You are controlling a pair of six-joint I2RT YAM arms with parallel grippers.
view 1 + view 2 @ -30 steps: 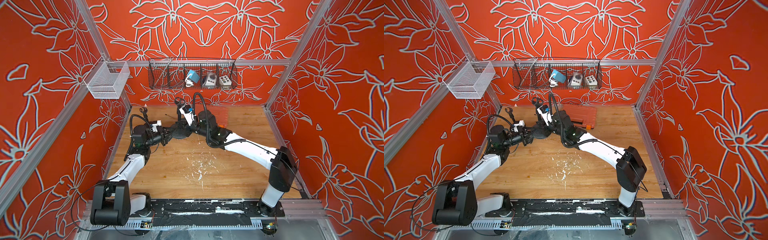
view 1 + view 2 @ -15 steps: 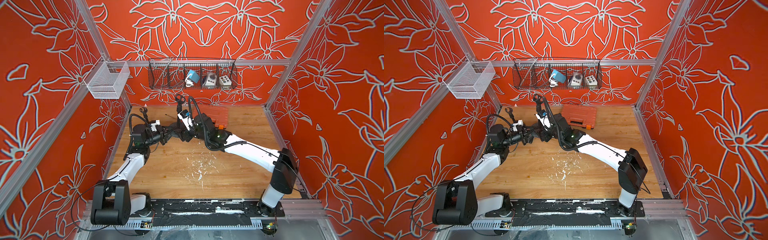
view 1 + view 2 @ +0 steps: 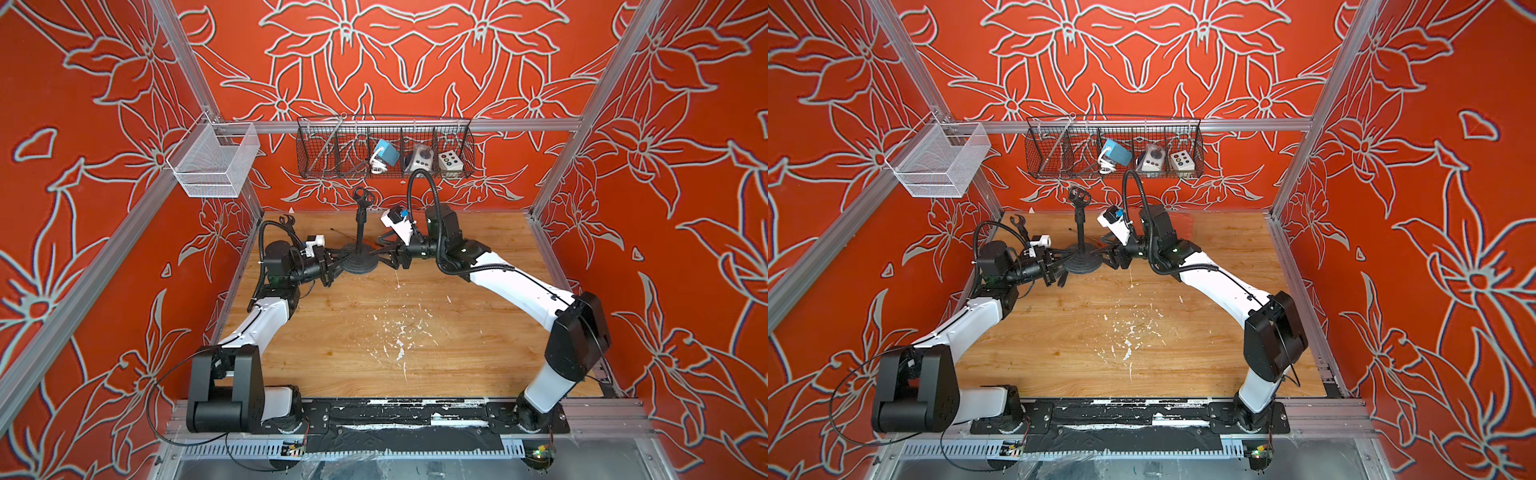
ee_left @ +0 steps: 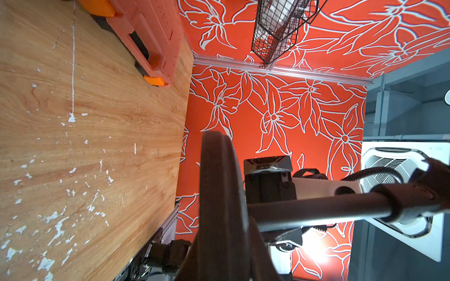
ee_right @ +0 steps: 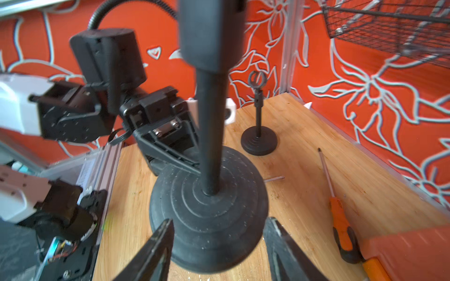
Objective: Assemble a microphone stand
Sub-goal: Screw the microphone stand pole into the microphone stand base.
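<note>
**Microphone stand (image 3: 357, 262) upright at the back of the counter (image 3: 353, 357), between 2 pincers.**

The left pincer (image 3: 332, 262) is clamped almost closed on the rim of the stand's round base (image 5: 209, 209), with 1 finger lying across its top in the right wrist view. The right pincer (image 5: 219, 227) faces it from the opposite side with its jaws spread apart. It has 1 finger (image 5: 160, 238) at each side of the base's near rim, and I cannot tell whether they touch it. The pole (image 5: 209, 121) rises from the base's centre, with the clip (image 3: 1079, 196) at its top. A further stand (image 5: 258, 136) stands near the corner. An orange-handled screwdriver (image 5: 339, 219) lies beside an orange case (image 5: 414, 250).
</note>
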